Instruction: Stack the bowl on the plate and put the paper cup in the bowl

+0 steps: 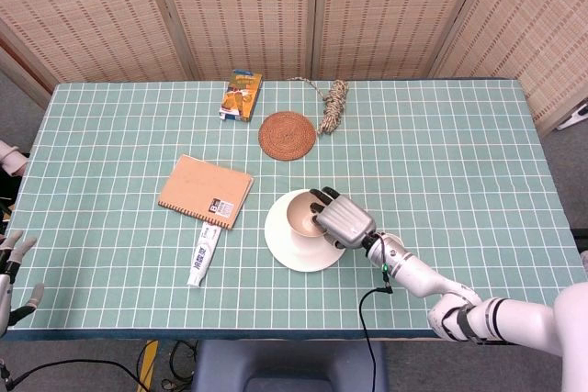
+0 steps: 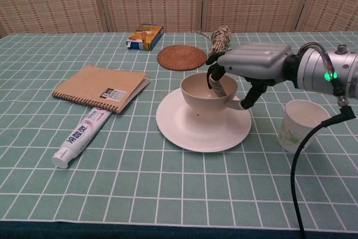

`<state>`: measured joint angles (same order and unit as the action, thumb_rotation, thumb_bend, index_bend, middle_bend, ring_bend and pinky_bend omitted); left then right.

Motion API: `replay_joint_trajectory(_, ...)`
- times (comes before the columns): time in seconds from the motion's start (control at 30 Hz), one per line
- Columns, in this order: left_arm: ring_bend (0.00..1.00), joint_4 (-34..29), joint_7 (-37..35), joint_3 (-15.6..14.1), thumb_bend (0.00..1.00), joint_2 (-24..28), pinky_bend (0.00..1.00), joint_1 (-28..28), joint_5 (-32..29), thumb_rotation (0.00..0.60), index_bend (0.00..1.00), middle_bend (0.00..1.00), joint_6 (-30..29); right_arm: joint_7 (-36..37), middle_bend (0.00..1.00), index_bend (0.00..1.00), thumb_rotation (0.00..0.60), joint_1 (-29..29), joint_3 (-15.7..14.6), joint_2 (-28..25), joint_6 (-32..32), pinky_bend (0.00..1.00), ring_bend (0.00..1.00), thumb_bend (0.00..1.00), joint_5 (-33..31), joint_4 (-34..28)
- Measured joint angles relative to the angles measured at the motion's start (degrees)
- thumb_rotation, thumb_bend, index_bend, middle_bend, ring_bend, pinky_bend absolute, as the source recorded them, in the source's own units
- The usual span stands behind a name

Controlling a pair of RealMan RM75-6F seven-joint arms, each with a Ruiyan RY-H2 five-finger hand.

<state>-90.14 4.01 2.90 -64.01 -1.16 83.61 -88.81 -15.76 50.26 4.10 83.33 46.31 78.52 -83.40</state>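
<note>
The cream bowl (image 1: 299,214) (image 2: 202,90) is over the white plate (image 1: 296,254) (image 2: 193,134) at mid table; whether its base rests there I cannot tell. My right hand (image 1: 343,218) (image 2: 254,63) grips the bowl's right rim, with fingers inside the bowl and the thumb under its outer wall. The paper cup (image 2: 301,124) stands upright to the right of the plate in the chest view; in the head view my right forearm hides it. My left hand (image 1: 13,273) hangs at the table's front left edge, fingers apart, holding nothing.
A tan notebook (image 1: 206,190) and a toothpaste tube (image 1: 202,257) lie left of the plate. Behind it are a woven coaster (image 1: 288,135), a coil of rope (image 1: 334,104) and an orange box (image 1: 242,95). A black cable (image 2: 299,155) hangs from my right forearm beside the cup.
</note>
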Motion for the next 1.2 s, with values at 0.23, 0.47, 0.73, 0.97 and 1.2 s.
replay_joint_trajectory(0.23, 0.10, 0.6, -0.8, -0.1, 0.34, -0.1, 0.07, 0.5, -0.2, 0.600, 0.15, 0.08, -0.3, -1.9, 0.09, 0.03, 0.600, 0.6, 0.1, 0.3, -2.3, 0.11, 0.01, 0.30, -2.4, -0.9)
replay_joint_trajectory(0.47, 0.10, 1.0, -1.0, 0.0, 0.34, -0.4, 0.07, 0.2, 0.1, 0.600, 0.15, 0.08, -0.1, -3.0, 0.06, 0.00, 0.600, -0.5, -0.1, -2.9, -0.1, 0.11, 0.00, 0.27, -2.3, -5.3)
replay_joint_trajectory(0.73, 0.10, 0.8, -0.7, 0.3, 0.34, -0.4, 0.07, -0.5, 0.4, 0.600, 0.15, 0.08, 0.6, -1.1, 0.15, 0.08, 0.600, -5.4, -1.1, -11.4, 9.2, 0.12, 0.00, 0.27, 3.2, -11.8)
replay_joint_trajectory(0.97, 0.10, 0.3, 0.2, 0.4, 0.34, -0.7, 0.07, -1.5, 0.9, 0.600, 0.15, 0.08, 1.6, 1.5, 0.20, 0.23, 0.600, -12.6, -4.8, -19.3, 17.7, 0.16, 0.05, 0.27, 9.3, -15.6)
replay_joint_trajectory(1.2, 0.10, -0.6, 1.1, 0.5, 0.34, -0.9, 0.07, -2.3, 1.4, 0.600, 0.15, 0.08, 2.0, 3.6, 0.21, 0.25, 0.600, -19.4, -10.0, -22.6, 22.6, 0.16, 0.05, 0.27, 14.7, -15.6)
